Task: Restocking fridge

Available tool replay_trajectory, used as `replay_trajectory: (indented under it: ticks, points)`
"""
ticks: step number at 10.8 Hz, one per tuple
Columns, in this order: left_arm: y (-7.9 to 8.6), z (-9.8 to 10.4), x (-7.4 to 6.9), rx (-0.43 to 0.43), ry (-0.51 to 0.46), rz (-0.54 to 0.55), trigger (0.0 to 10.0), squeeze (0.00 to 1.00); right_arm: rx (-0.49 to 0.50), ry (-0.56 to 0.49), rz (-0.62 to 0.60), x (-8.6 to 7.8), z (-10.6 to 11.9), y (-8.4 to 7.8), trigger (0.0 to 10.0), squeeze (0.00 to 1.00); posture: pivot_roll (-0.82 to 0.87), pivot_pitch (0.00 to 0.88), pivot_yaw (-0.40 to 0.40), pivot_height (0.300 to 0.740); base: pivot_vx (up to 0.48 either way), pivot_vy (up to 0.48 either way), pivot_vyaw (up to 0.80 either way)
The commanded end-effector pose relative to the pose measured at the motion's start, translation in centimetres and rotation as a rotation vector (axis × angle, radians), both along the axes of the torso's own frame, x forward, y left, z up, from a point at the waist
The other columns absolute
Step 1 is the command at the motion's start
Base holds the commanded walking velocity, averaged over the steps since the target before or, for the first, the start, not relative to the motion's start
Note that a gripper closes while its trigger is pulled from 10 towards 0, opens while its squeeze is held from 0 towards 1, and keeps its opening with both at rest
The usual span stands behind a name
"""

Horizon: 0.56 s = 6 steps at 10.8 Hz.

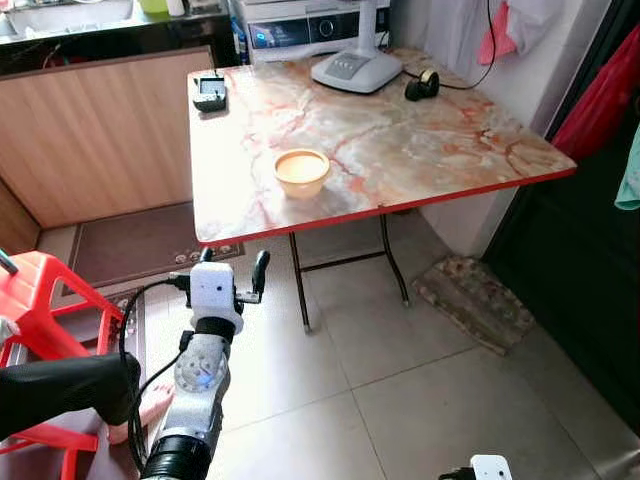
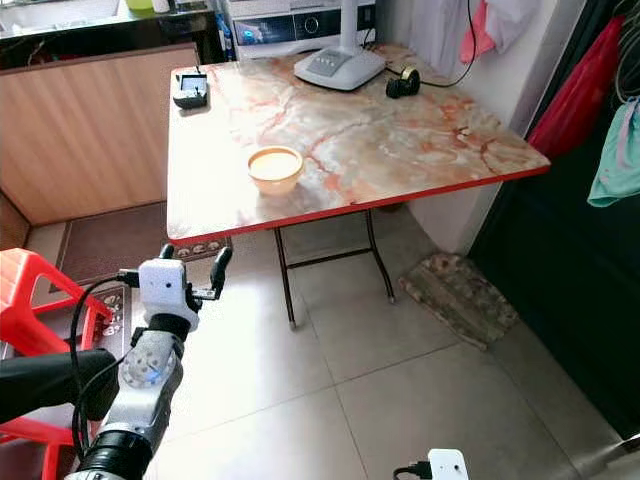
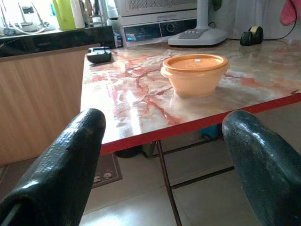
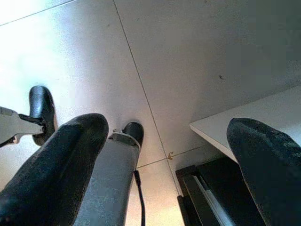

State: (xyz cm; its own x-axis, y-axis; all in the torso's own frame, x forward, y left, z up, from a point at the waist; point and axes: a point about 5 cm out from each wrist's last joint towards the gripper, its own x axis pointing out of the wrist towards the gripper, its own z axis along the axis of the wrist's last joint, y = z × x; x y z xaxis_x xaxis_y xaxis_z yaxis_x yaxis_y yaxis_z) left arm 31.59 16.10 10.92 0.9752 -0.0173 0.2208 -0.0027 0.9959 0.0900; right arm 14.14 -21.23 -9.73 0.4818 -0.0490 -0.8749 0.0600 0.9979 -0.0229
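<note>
Black fingers of the left gripper (image 1: 232, 272) stood spread apart and empty, raised in front of the near red edge of the marble-patterned folding table (image 1: 420, 150), just short of it and above its top. Beyond that edge, ahead of the gripper and a little to its right, an orange lidded bowl (image 1: 302, 171) sat on the tabletop near the front, well apart from the fingers. Further back on the table lay a small dark device (image 1: 210, 93) at the far left corner, a white fan base (image 1: 356, 70) and a roll of tape (image 1: 423, 84) near the wall. Low down, the right gripper (image 4: 164, 165) hung over the tiled floor (image 4: 197, 56), its fingers also held wide apart, gripping nothing. A red plastic stool (image 1: 45, 300) stood at the robot's left
</note>
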Motion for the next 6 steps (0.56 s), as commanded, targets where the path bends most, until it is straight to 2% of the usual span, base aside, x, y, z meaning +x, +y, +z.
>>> replay_trajectory:
  ticks: [1,6]
  points:
    - [0.3,0.61,0.27,0.003,-0.005,0.004,10.0,0.0,-0.003,0.007,0.004,-0.15,-0.05,-0.02,10.0,0.0,0.05,0.059,0.007,0.74,0.255,0.0,0.0]
    - [0.39,0.68,0.29,0.001,0.002,0.028,10.0,0.0,0.004,0.008,0.008,-0.15,-0.06,0.01,10.0,0.0,0.05,0.05,0.005,0.74,0.261,0.0,0.0]
